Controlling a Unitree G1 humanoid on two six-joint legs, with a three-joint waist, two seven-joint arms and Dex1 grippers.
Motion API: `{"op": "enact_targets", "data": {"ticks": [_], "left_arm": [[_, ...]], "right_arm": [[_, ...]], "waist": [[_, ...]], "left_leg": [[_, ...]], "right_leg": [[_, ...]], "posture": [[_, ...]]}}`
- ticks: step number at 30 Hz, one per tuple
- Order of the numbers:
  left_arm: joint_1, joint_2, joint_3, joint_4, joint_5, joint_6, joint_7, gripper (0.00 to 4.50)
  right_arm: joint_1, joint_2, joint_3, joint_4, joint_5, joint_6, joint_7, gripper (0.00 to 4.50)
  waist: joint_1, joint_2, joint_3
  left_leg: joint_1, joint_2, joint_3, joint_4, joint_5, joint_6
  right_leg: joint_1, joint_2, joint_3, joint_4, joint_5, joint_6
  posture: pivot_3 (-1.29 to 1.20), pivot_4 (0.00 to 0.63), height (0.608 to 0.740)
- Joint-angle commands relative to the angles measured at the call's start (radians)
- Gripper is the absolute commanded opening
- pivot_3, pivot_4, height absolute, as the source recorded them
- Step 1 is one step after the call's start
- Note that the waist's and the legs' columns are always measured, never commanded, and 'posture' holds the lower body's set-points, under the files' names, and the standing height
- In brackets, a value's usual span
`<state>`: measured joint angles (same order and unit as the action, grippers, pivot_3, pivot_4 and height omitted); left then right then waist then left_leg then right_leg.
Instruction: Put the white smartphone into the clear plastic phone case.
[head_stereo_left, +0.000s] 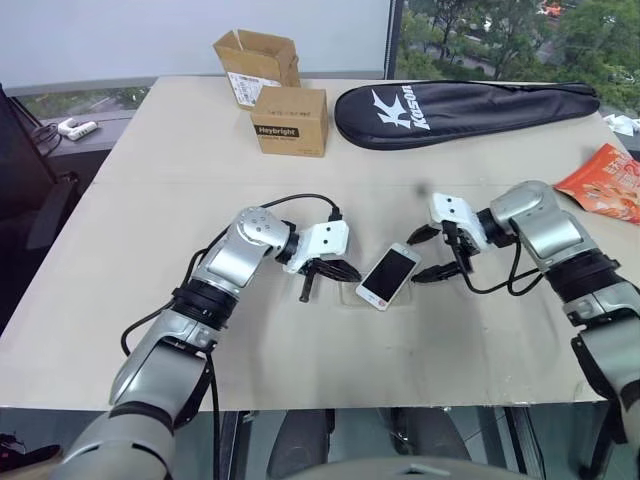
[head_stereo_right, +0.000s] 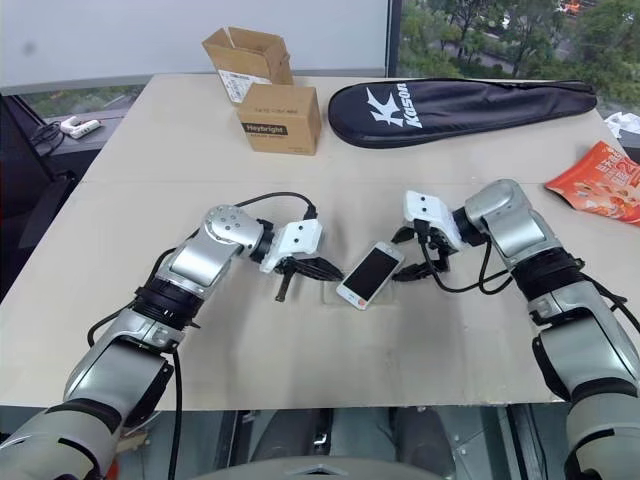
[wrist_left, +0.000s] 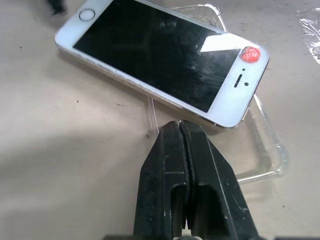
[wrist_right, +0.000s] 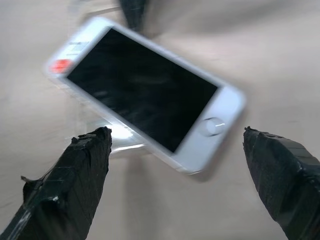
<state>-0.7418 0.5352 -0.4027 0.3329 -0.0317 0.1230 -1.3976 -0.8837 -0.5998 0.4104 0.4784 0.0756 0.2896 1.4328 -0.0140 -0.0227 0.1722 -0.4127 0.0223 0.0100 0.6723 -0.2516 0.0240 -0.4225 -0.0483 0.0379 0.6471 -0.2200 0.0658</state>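
Observation:
The white smartphone (head_stereo_left: 388, 276) lies screen up near the middle of the table, askew across the clear plastic phone case (wrist_left: 265, 150), with an orange-red dot at its earpiece end. It crosses the case's rim rather than lying inside it. My left gripper (head_stereo_left: 350, 272) is shut, its fingertips (wrist_left: 180, 131) resting at the case's edge just beside the phone's earpiece end. On the phone's other side, my right gripper (head_stereo_left: 419, 256) is open. Its two fingers (wrist_right: 87, 165) stand wide apart at the home-button end of the phone (wrist_right: 145, 100) and hold nothing.
A brown Heybright box (head_stereo_left: 289, 120) and an open cardboard box (head_stereo_left: 255, 60) stand at the back. A black racket bag (head_stereo_left: 465, 110) lies at the back right, and an orange-red snack packet (head_stereo_left: 605, 182) at the right edge. The table's front edge (head_stereo_left: 330, 405) is close.

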Motion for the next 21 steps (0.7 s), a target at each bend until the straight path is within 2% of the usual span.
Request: {"op": "enact_targets", "data": {"ticks": [1, 13, 21], "left_arm": [[-0.017, 0.0, 0.017, -0.004, -0.004, 0.007, 0.0, 0.0], [-0.062, 0.018, 0.072, 0.004, -0.025, 0.033, 0.009, 0.0], [-0.065, 0.01, 0.079, -0.009, -0.03, 0.043, 0.012, 0.0]], "right_arm": [[-0.025, 0.003, -0.035, -0.002, -0.005, -0.035, 0.002, 4.45], [-0.024, -0.011, -0.048, 0.001, -0.011, -0.062, 0.016, 4.45], [-0.042, -0.034, -0.047, -0.012, -0.009, -0.067, 0.081, 4.45]], "waist": [[0.001, 0.0, 0.0], [0.0, 0.0, 0.0], [-0.001, 0.0, 0.0]], "left_leg": [[0.0, 0.0, 0.0, 0.0, 0.0, 0.0], [0.0, 0.0, 0.0, 0.0, 0.0, 0.0], [-0.001, 0.0, 0.0, 0.0, 0.0, 0.0]], "right_leg": [[0.0, 0.0, 0.0, 0.0, 0.0, 0.0], [0.0, 0.0, 0.0, 0.0, 0.0, 0.0], [0.0, 0.0, 0.0, 0.0, 0.0, 0.0]], "posture": [[0.0, 0.15, 0.74], [0.0, 0.15, 0.74], [0.0, 0.15, 0.74]]}}
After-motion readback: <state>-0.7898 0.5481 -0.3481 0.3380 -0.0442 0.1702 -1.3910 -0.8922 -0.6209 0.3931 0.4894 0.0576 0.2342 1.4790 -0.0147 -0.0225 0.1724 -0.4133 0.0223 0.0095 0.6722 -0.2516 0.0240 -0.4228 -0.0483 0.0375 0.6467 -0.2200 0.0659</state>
